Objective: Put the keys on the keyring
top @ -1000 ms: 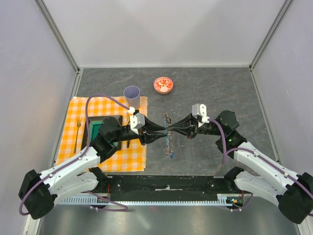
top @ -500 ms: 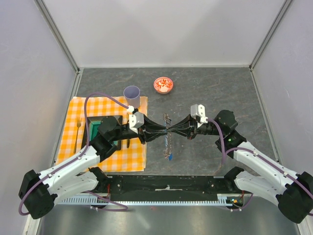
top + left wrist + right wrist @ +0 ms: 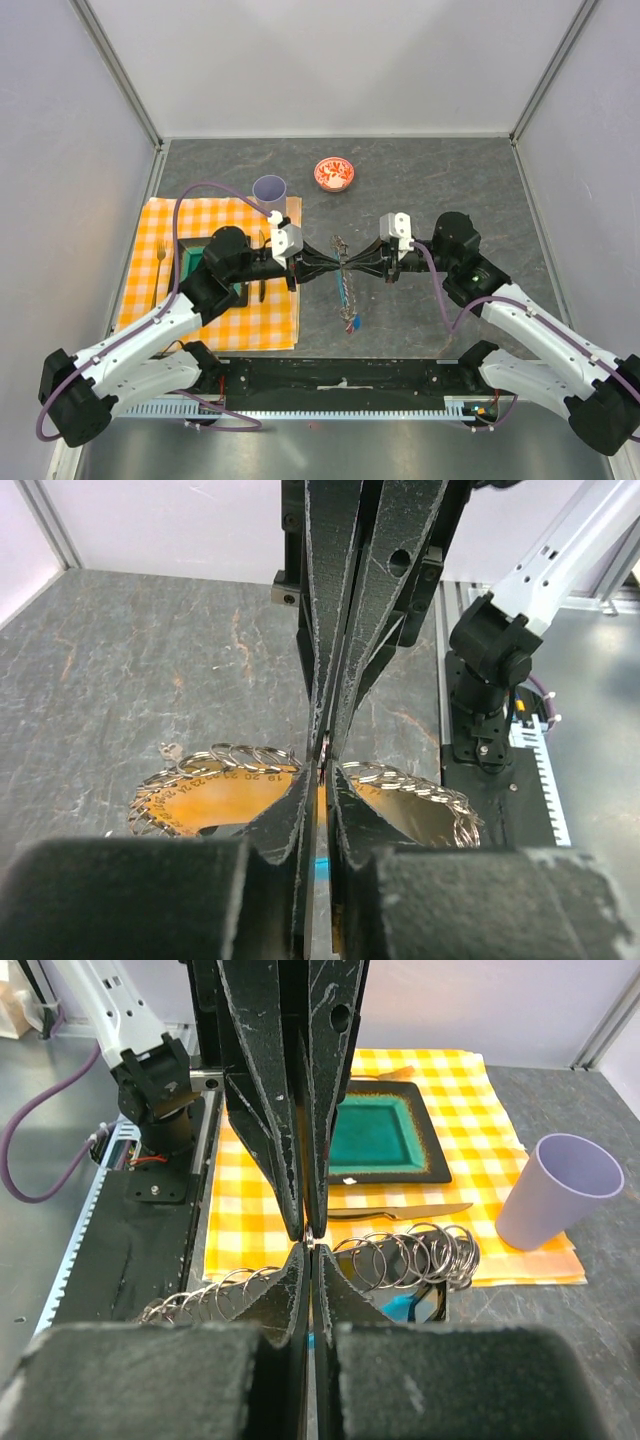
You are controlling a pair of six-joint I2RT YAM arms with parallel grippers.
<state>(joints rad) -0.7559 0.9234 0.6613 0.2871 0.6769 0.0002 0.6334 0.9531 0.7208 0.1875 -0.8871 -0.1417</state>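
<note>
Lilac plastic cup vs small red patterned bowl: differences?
The lilac plastic cup is plain and tall; the small red patterned bowl is low and wide. The cup stands at the orange checked cloth's far corner; the bowl sits on the bare grey table, farther back. Both stand upright, open end up.

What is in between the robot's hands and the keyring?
Nothing visible. The left gripper and right gripper meet tip to tip right at the keyring, both closed on it. The cup and bowl sit well away.

Orange-checked cloth (image 3: 500,1160), teal plate (image 3: 380,1135)
</note>
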